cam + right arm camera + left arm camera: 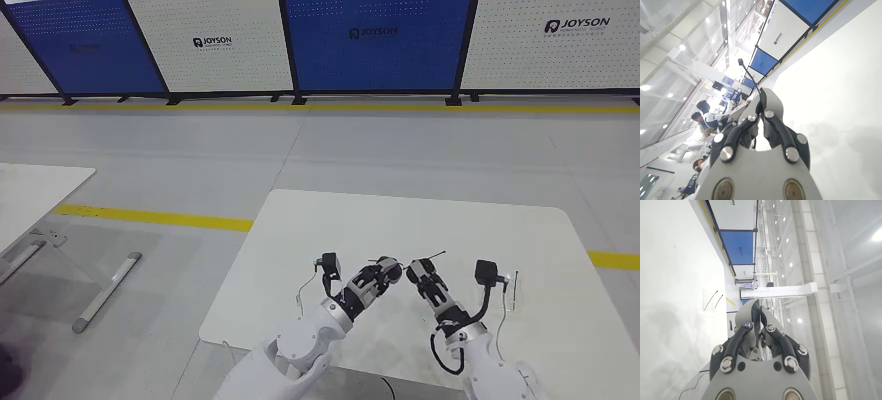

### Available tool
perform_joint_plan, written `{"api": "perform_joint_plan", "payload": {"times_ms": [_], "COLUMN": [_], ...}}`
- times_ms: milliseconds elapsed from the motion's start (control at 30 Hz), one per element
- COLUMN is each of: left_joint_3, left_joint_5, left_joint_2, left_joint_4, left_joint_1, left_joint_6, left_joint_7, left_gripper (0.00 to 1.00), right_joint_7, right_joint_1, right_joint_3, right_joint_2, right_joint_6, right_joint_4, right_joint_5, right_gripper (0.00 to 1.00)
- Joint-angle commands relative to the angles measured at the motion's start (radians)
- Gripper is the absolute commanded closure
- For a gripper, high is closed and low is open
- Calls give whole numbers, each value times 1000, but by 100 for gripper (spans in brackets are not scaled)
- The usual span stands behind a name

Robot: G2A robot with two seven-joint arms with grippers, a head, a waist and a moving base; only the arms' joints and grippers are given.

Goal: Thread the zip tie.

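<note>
Clamping the zip tie (740,62), the right gripper (761,93) has its head jutting beyond the tips, closed left gripper (757,304) just beside.

Right tool (759,95) pinching zip tie (749,73), head protruding

Zip tie (749,73) in right claw (760,98), beside left claw (758,306), over table (400,220)

left arm (335,312) raised over the desk (330,215), forearm angled inward | left hand (757,310) fingers pressed together, pads touching | right arm (452,322) likewise angled inward, off the desk | right hand (761,96) fingers clamped on a thin zip tie (748,73) | both hands' tips close together, facing each other
</note>
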Motion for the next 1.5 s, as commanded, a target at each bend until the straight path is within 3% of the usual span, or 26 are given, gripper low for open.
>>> {"api": "perform_joint_plan", "payload": {"times_ms": [0,567,1033,1467], "left_joint_3": [-1,-3,-2,-11], "left_joint_5": [-5,-18,63,36], "left_joint_2": [0,0,0,0], "left_joint_4": [-1,-15,1,-3], "left_joint_1": [1,11,9,11], "left_joint_6": [1,-1,6,0], "left_joint_7": [-6,-32,24,5], "left_gripper": [100,100,100,100], "right_joint_7": [18,74,21,19], "right_joint_1": [2,8,-9,-10], "right_joint_3": [4,15,24,15], "right_joint_2": [1,6,8,8], "right_joint_6": [-9,-63,-44,-18], "right_joint_4": [6,24,1,0], "right_joint_5": [1,34,-13,-47], "right_gripper": [100,100,100,100]}}
